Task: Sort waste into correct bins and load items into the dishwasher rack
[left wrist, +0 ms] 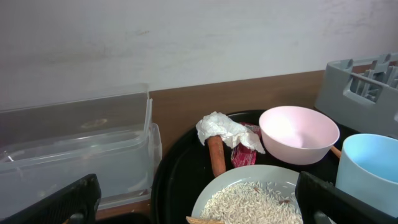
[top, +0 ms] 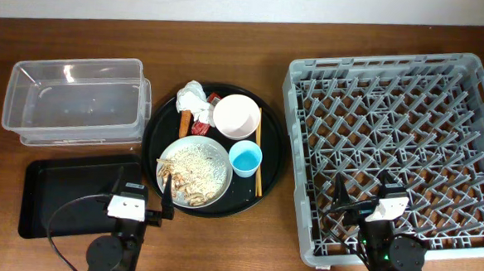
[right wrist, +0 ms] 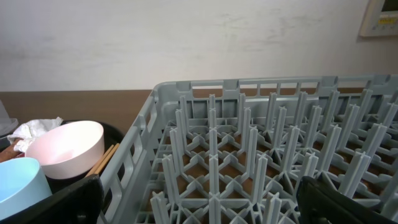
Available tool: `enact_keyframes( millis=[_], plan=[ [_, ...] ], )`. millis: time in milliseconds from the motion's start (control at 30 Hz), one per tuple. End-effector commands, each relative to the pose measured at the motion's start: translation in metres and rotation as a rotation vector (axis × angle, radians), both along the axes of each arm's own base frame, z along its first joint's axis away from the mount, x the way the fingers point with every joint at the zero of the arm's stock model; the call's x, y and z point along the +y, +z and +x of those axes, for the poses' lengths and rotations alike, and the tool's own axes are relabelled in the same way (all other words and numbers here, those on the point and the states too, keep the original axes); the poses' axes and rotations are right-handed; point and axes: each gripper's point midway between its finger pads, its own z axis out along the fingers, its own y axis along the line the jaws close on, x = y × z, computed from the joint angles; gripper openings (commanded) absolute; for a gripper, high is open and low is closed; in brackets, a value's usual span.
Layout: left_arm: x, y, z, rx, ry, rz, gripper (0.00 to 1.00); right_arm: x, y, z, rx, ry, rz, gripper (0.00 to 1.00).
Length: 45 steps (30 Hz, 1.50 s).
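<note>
left gripper (top: 144, 188): near left, over the gap between the black rectangular tray and the round tray; fingers (left wrist: 68, 202) wide apart, holding nothing
right gripper (top: 362, 192): near edge of the rack, above the pegs; fingers (right wrist: 348, 199) wide apart, holding nothing
clear tub (top: 16, 99): far left on the table (top: 231, 35), upright, nothing in it
black rectangular tray (top: 56, 192): near left, just in front of the tub, bare
round black tray (top: 155, 139): centre, between bins and rack, carries all the waste and dishes
napkin (top: 192, 95): crumpled, far-left part of round tray, touching the stick's far end
red packet (top: 203, 117): between napkin and bowl, partly under the napkin
stick of food (top: 184, 122): orange-brown, lying flat, near end against the plate rim
pink bowl (top: 236, 116): upright, far right on round tray, empty
blue cup (top: 245, 159): upright, just near of the bowl, beside the plate
chopsticks (top: 258, 153): lying together, right of bowl and cup, pointing near to far
plate (top: 212, 144): near part of round tray
rice (top: 195, 168): loose on the plate, brownish scraps at its near-left side
rack (top: 379, 61): right, grey, no items in it
</note>
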Motion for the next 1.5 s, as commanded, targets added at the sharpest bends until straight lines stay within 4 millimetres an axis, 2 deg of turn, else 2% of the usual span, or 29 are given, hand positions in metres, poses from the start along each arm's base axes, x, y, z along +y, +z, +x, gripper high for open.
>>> enact_keyframes(
  millis=[0, 1000, 1067, 1100, 1167, 1200, 1233, 1300, 1333, 1400, 1467],
  plan=[
    [-0.001, -0.002, 0.000, -0.004, -0.007, 0.014, 0.99, 0.001, -0.002, 0.000, 0.002, 0.007, -0.006, 0.98],
    [-0.001, -0.002, 0.000, -0.004, -0.007, 0.014, 0.99, 0.001, -0.002, 0.000, 0.002, 0.007, -0.006, 0.98],
    [-0.002, 0.006, 0.000, -0.034, -0.013, 0.009, 0.99, 0.001, -0.002, 0.000, 0.000, 0.008, -0.006, 0.98],
    [-0.006, 0.009, 0.000, -0.046, -0.037, 0.006, 0.99, 0.001, -0.001, 0.000, -0.003, 0.011, -0.005, 0.98],
    [-0.017, 0.016, -0.002, -0.075, -0.104, 0.000, 0.99, 0.016, 0.000, -0.003, 0.002, 0.095, 0.051, 0.98],
    [-0.041, 0.031, -0.010, -0.137, -0.247, -0.008, 0.99, 0.027, 0.002, -0.005, 0.011, 0.156, 0.132, 0.98],
    [-0.054, 0.047, -0.017, -0.207, -0.334, -0.007, 0.99, 0.032, 0.005, -0.006, 0.003, 0.186, 0.143, 0.98],
    [-0.059, 0.080, -0.027, -0.336, -0.374, -0.002, 0.99, 0.047, 0.031, -0.013, -0.077, 0.284, 0.140, 0.98],
    [-0.059, 0.090, -0.030, -0.358, -0.374, -0.001, 0.99, 0.050, 0.044, -0.016, -0.112, 0.307, 0.136, 0.98],
    [-0.058, 0.113, -0.035, -0.378, -0.374, 0.000, 0.99, 0.052, 0.093, -0.030, -0.206, 0.332, 0.125, 0.98],
    [-0.059, 0.126, -0.033, -0.266, -0.375, -0.005, 0.99, 0.046, 0.137, -0.042, -0.235, 0.299, 0.120, 0.98]
  ],
)
